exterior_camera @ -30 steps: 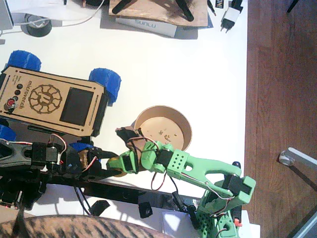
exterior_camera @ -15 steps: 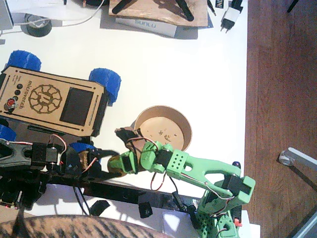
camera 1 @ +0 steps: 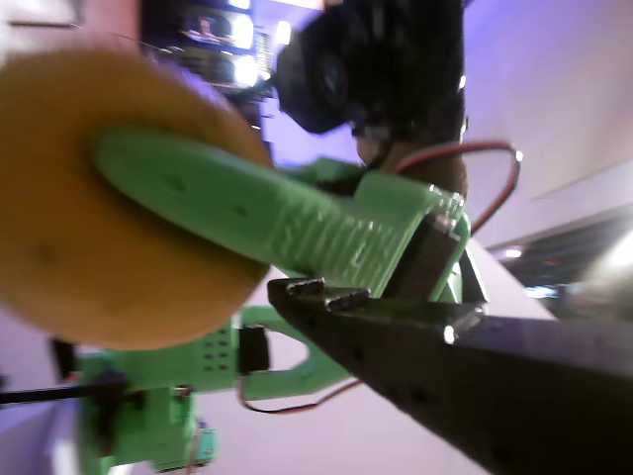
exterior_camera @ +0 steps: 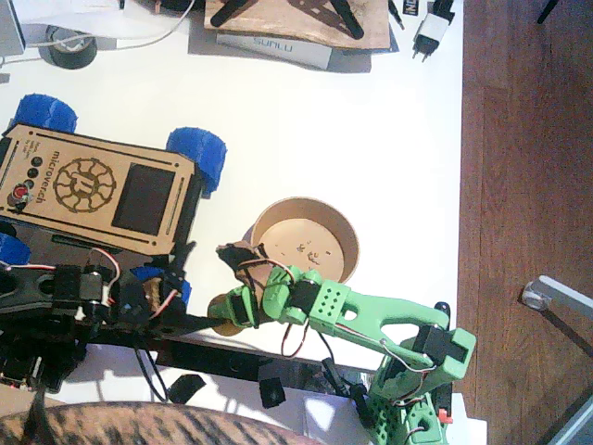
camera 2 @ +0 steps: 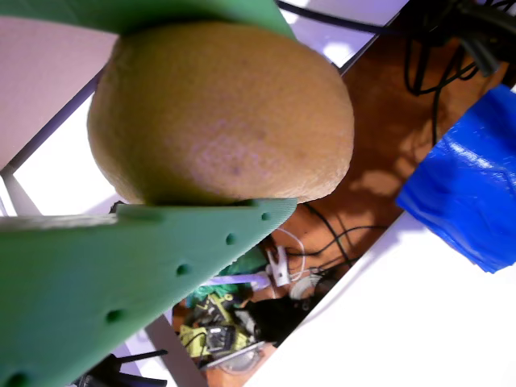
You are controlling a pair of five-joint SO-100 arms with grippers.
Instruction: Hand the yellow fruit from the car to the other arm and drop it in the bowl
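The yellow fruit (exterior_camera: 219, 306) hangs just above the table's near edge, left of the bowl (exterior_camera: 350, 243). My right gripper (exterior_camera: 225, 311), on the green arm, is shut on it. In a wrist view the fruit (camera 2: 218, 113) fills the gap between the green fingers (camera 2: 121, 266). My left gripper (exterior_camera: 188, 289), on the black arm, stands open just left of the fruit and apart from it. In a wrist view a green finger (camera 1: 227, 208) lies across the fruit (camera 1: 59, 218), above one black finger (camera 1: 445, 366). The car (exterior_camera: 93, 190) sits at the far left.
A blue wheel (camera 2: 468, 193) of the car is close to the fruit. Boxes, a tape roll (exterior_camera: 69, 46) and a plug (exterior_camera: 431, 32) line the table's far edge. The white table ends at the right, where the wooden floor (exterior_camera: 519, 139) begins.
The black left gripper has opened wide and drawn back to the left, off the fruit. The green gripper has kept its hold on the fruit and barely moved.
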